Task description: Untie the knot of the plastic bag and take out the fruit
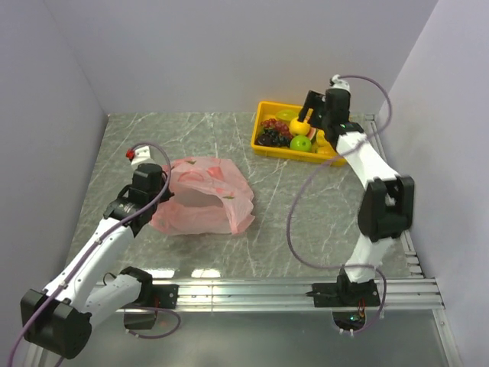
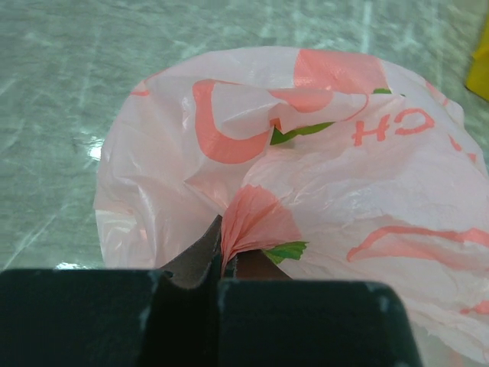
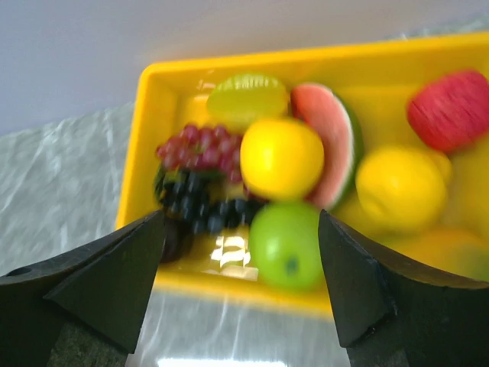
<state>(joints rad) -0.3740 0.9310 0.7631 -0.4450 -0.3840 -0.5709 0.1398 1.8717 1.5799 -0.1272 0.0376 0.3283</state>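
The pink plastic bag (image 1: 206, 195) lies crumpled and slack on the table's left half. My left gripper (image 1: 163, 189) is shut on a pleated fold of the bag's edge (image 2: 252, 222) at its left side. No knot shows in any view. The bag also fills the left wrist view (image 2: 321, 145). My right gripper (image 1: 310, 115) is open and empty above the yellow tray (image 1: 257, 131). In the tray lie a green apple (image 3: 286, 245), an orange-yellow fruit (image 3: 281, 157), a lemon (image 3: 401, 187) and a red fruit (image 3: 451, 107).
The tray (image 3: 134, 153) stands at the back right and also holds a watermelon slice (image 3: 336, 134), dark grapes (image 3: 199, 210), red grapes (image 3: 195, 145) and a pale green piece (image 3: 246, 95). Grey walls close in the table at left, back and right.
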